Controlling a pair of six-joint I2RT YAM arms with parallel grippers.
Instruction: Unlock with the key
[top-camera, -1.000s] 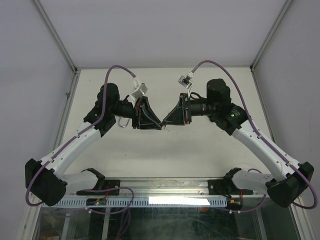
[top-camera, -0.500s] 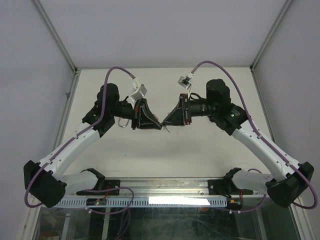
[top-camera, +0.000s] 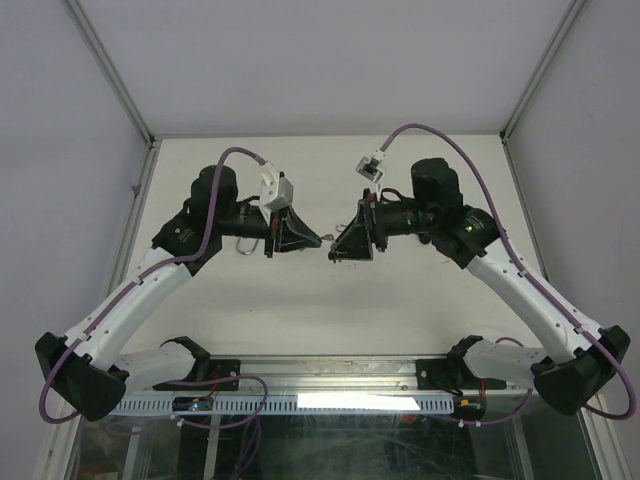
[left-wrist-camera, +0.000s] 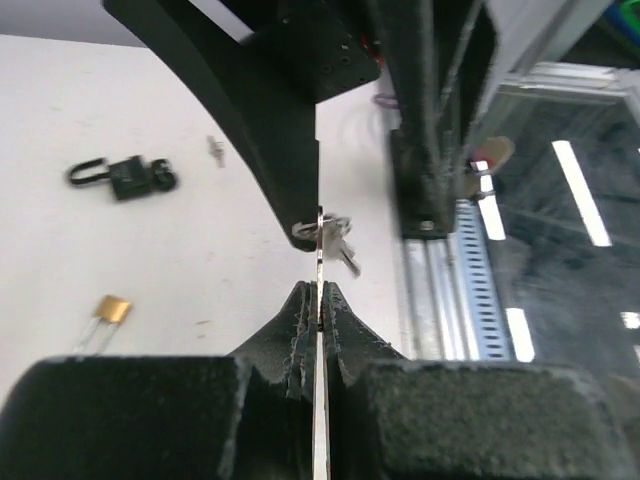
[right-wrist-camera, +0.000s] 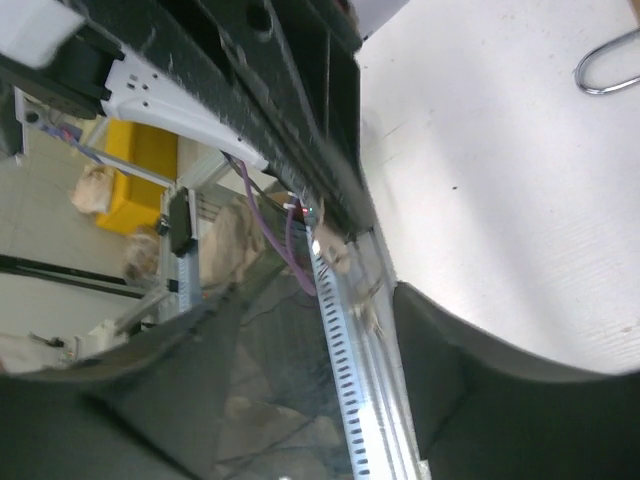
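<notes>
Key (left-wrist-camera: 319, 255) edge-on, mostly hidden

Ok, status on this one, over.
Left gripper shut on key. Right gripper open, empty, close ahead of key tip. Padlock on table, untouched, off to one side.

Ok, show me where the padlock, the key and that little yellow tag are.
padlock (left-wrist-camera: 130, 178), left wrist view, on its black body.
key (left-wrist-camera: 320, 262), left wrist view, on its thin blade, seen edge-on.
yellow tag (left-wrist-camera: 113, 308), left wrist view, on its flat yellow face.
</notes>
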